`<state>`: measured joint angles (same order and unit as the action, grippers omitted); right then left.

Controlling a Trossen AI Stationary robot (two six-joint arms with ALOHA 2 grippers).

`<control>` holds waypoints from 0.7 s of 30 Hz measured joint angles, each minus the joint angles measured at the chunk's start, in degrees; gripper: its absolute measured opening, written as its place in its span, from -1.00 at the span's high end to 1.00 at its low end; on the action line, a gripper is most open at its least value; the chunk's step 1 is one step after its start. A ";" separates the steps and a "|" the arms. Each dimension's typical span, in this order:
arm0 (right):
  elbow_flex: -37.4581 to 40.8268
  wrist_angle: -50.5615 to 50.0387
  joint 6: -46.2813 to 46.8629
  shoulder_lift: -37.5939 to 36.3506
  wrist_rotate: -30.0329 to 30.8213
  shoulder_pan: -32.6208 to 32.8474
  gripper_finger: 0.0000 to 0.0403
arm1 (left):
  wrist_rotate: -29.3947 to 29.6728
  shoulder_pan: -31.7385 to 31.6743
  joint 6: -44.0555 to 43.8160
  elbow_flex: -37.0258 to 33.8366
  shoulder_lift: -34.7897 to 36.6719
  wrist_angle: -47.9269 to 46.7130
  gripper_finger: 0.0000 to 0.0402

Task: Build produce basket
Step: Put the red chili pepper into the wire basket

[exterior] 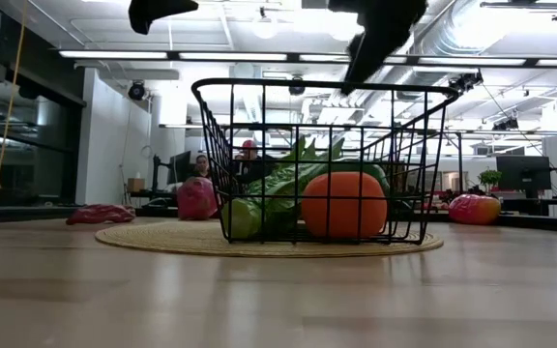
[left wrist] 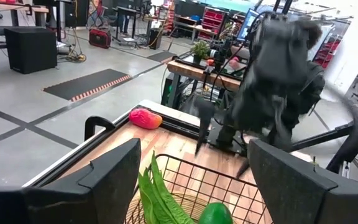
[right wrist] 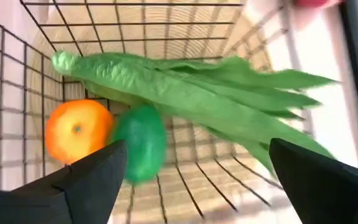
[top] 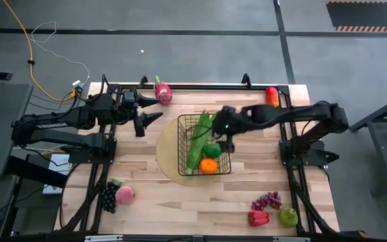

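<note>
The right gripper point(top: 228, 138) hangs spread and empty over the black wire basket point(top: 182, 144) at mid-surface, where the long green pods point(top: 200, 138), a green avocado point(top: 212, 151) and an orange point(top: 208, 166) already lie; remaining produce sits at the surface's edges, red grapes point(top: 267, 200) at its 5 o'clock; the left gripper point(top: 148, 111), jaws apart, waits at the basket's 10 o'clock, the dragon fruit point(top: 162, 92) near it.

Ceiling strip lights point(exterior: 259, 55) glare at twelve o'clock in the low view; my right wrist picture is motion-blurred; bench point(top: 180, 202) evenly lit.
</note>
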<state>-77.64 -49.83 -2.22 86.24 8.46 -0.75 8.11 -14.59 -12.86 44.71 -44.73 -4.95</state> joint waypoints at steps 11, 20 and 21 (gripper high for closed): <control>22.57 26.59 14.63 -25.44 -0.57 -3.75 -0.90 | 0.06 -0.02 -0.53 0.00 0.00 0.02 -0.42; 44.62 77.94 32.89 -38.45 -0.61 -3.75 -0.90 | 0.52 -0.02 -2.45 0.00 0.00 0.02 -0.42; 45.72 82.35 33.21 -38.83 -0.68 -3.75 -0.90 | 0.54 -0.02 -2.57 0.00 0.02 0.02 -0.42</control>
<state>-31.92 32.52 31.00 47.41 7.78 -4.49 8.64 -14.61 -15.44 44.71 -44.71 -4.93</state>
